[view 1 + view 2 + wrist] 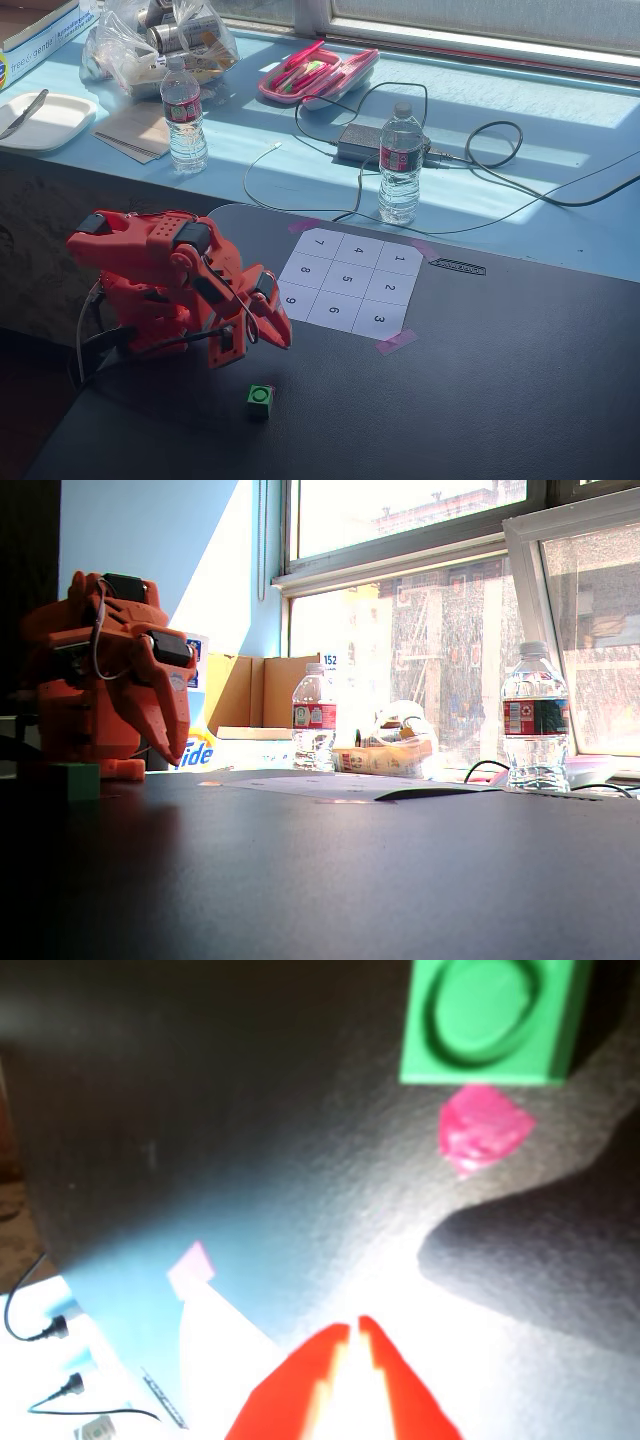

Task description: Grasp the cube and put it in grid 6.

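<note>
On the dark tabletop [520, 380], a red arm [150, 270] is sitting folded low near the left edge in a fixed view, its gripper [272, 325] pointing down toward the surface with the two red fingers lying almost together, only a thin sliver showing between the tips in the wrist view [352, 1332], nothing held between them. Green cube [260, 398] is resting on the table just in front of the arm, apart from the fingertips, a round recess showing on its top face; in the wrist view the cube [490, 1020] is sitting at the upper right with a small pink scrap [485, 1130] just beside it on the table. White grid sheet [345, 285] is lying flat to the right of the arm, numbered one to nine, taped at the corners with pink tape [396, 342]; square six [333, 311] is sitting in the near row of the sheet, well apart from the cube and bare. Behind the table, a blue ledge [560, 130] is catching strong sunlight, carrying two water bottles [400, 165], a black power adapter [362, 143] with trailing cables, a pink case [318, 75], a plastic bag [160, 40] and a white plate [45, 120]. From the low fixed view the arm [100, 675] is showing at the left, gripper [170, 755] hanging tip-down, the cube [75, 780] in shadow beside the base, the window [450, 630] glaring behind.
</note>
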